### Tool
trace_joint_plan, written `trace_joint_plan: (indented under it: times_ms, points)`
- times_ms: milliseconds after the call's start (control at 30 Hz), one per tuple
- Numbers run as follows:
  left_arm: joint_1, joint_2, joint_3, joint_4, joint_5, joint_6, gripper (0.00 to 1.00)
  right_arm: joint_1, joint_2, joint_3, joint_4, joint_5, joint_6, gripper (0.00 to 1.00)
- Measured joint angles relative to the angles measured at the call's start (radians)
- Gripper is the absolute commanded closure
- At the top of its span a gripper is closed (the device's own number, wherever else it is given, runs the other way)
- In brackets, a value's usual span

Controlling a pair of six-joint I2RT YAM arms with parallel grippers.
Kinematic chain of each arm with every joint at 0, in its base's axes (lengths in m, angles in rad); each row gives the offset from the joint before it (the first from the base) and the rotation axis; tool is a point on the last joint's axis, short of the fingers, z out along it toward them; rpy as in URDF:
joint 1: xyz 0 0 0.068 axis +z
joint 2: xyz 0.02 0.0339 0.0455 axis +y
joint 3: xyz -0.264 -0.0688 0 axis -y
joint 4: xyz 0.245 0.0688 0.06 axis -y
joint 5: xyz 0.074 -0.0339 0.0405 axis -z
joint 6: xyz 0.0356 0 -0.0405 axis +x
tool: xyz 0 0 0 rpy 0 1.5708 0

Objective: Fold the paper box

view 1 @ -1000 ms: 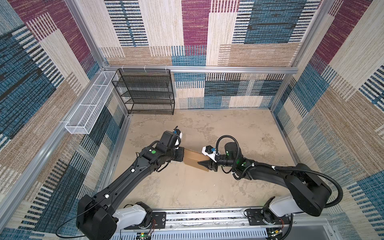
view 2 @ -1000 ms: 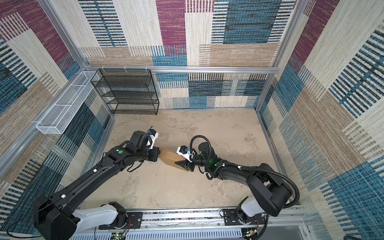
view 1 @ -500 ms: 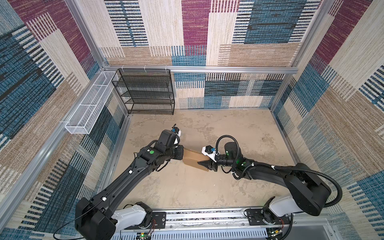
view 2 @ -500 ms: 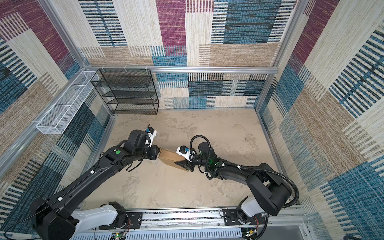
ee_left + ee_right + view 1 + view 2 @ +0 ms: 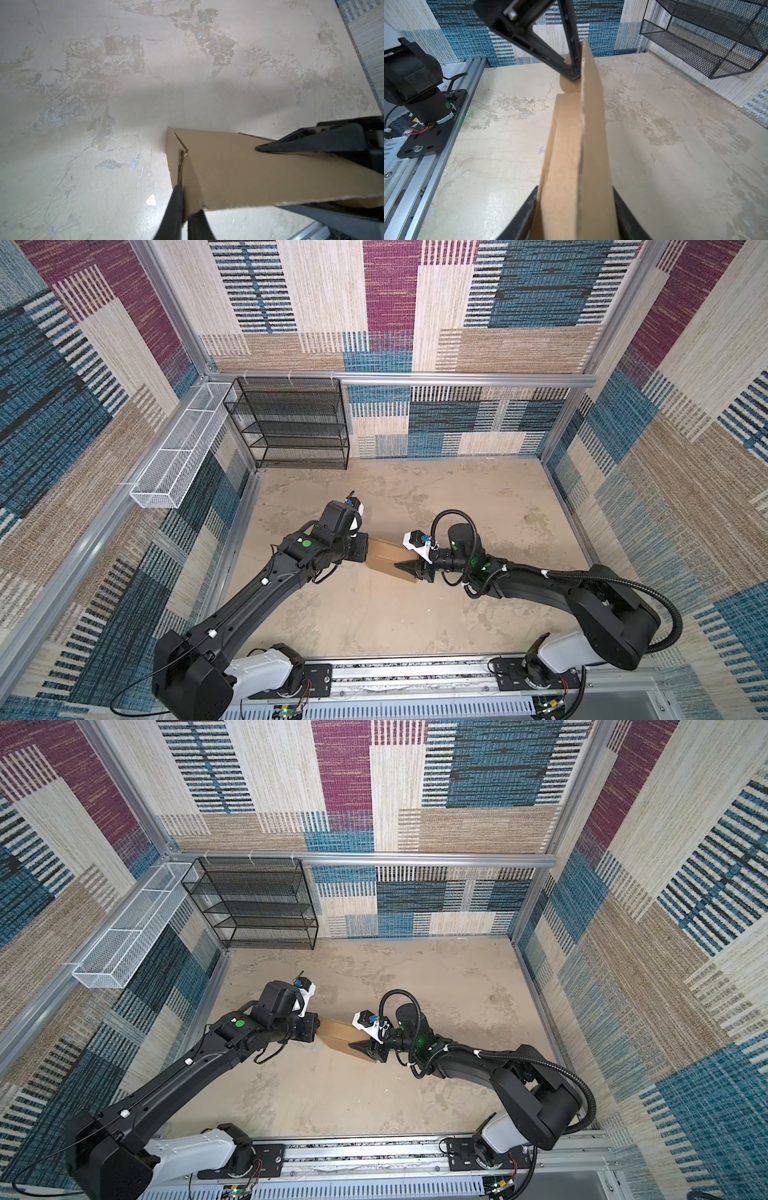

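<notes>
The left hand is nipped almost fully closed on a thin flap edge at one corner of the paper box. The right hand stands half spread, its jaws clamped on the two broad faces at the box's opposite end. The box, nearly closed and turned on edge, hangs between them in front of the black mesh rack and a little to its right. I cannot tell whether it touches the worktop. The step looks like seating that last flap. It would go best with the right hand as a firm anchor while the left guides the flap along its crease, pinching close to the fold so the corrugated edge neither tears nor buckles. There are two hands, one box, one rack, and one white wire basket left of the rack.
</notes>
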Motion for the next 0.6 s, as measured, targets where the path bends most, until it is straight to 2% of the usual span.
trace_joint_plan:
  times_ms: [600]
  points:
    - [-0.018,-0.032,-0.044,0.040,-0.022,0.000,0.93,0.000,-0.007,0.000,-0.009,-0.002,0.005,0.61]
